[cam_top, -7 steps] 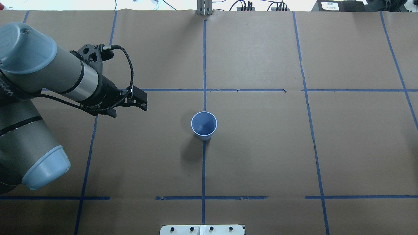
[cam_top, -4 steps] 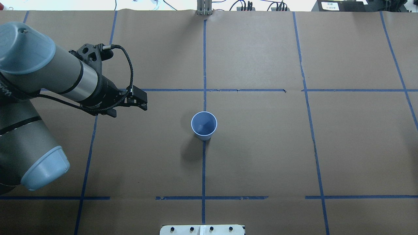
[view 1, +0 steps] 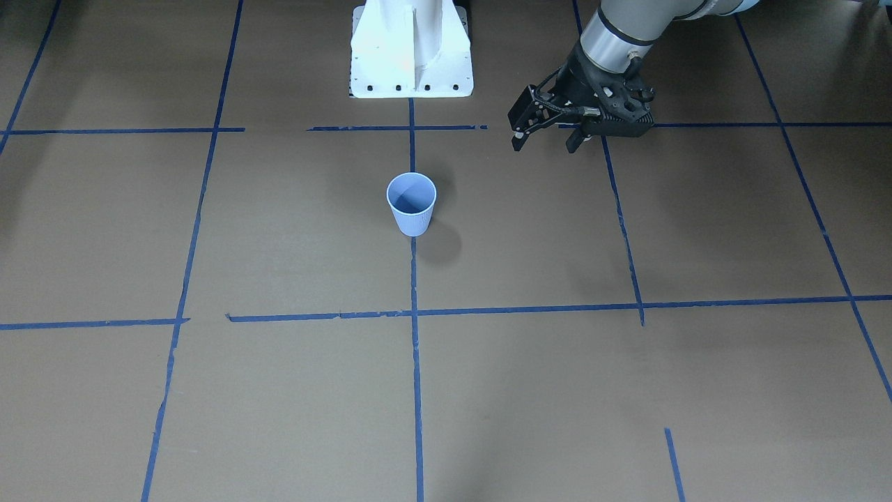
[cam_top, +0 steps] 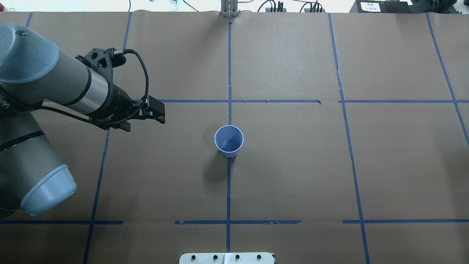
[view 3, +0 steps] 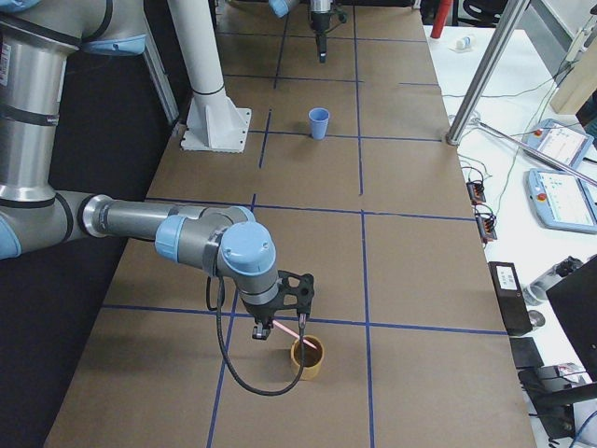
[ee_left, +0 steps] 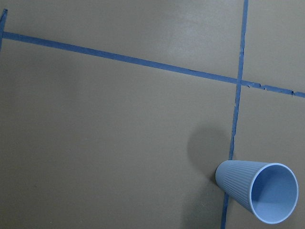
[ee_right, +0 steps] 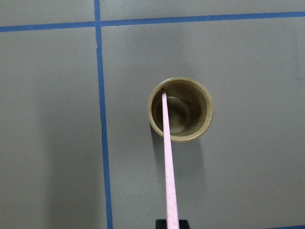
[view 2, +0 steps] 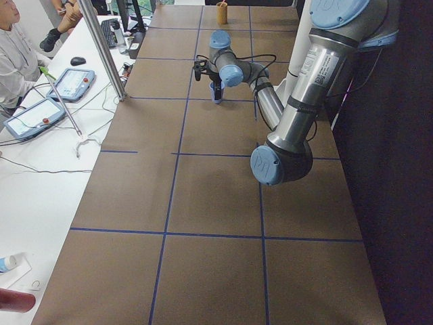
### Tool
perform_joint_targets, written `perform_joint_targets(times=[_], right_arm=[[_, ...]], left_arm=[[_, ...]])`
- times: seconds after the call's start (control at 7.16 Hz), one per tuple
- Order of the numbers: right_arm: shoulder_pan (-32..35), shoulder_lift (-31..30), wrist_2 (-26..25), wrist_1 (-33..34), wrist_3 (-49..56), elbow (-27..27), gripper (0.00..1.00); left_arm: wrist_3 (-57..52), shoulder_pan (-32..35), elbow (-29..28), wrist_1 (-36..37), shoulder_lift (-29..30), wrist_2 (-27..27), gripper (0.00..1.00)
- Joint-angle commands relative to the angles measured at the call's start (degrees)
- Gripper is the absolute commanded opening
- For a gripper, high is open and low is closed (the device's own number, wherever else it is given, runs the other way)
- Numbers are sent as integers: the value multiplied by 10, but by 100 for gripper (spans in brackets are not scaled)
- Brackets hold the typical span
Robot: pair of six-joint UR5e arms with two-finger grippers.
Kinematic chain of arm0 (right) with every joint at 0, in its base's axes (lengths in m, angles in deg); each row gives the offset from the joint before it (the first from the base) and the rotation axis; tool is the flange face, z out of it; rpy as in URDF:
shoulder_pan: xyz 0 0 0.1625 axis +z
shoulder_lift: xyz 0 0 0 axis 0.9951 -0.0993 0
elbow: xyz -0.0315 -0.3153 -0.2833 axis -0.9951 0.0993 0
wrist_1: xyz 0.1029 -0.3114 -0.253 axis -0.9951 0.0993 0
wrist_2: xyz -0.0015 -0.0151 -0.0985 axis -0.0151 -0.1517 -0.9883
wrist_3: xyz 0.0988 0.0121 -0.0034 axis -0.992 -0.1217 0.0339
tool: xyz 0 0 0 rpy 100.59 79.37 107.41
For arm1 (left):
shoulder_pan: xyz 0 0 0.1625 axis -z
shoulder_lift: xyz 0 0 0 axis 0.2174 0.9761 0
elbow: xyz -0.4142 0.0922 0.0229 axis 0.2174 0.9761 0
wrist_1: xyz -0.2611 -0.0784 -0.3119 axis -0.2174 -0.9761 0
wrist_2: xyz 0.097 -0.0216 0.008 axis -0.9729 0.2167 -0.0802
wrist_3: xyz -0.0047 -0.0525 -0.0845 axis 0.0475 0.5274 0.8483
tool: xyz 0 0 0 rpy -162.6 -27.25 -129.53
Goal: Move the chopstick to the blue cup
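Observation:
The blue cup stands upright at the table's middle on a blue tape line; it also shows in the front view, the right view and the left wrist view. My left gripper hovers open and empty to the cup's left, well apart from it; it also shows in the front view. At the table's far right end, my right gripper is shut on the upper end of the pale-pink chopstick. The stick slants down, and its lower end rests inside a brown cup.
The white robot base plate sits at the table's robot-side edge. A metal post, control tablets and cables lie on the white side table across from the robot. An operator sits there.
The left arm's elbow and forearm have drifted slightly up and left in the overhead view. The left gripper and the blue cup stay where they were.

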Motion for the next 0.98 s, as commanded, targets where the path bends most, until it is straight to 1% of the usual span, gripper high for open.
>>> perform_joint_targets(times=[0.0,0.28,0.42,0.56,0.7,0.84], right_arm=[[33,4,-1,122,1,-118,3],[38,28,8,203,-5,-172,3],[20,53,47,247,-13,-192,3],[-5,78,98,260,-53,-193,3],[-39,112,120,258,-113,-193,4],[-82,151,146,255,-189,-192,4]], left_arm=[[0,0,3,-1,-1,0,100],[0,0,8,0,-1,-1,100],[1,0,15,1,-5,0,100],[0,0,35,0,-29,0,100],[-3,1,52,0,-53,0,100],[-7,8,54,0,-67,0,100]])
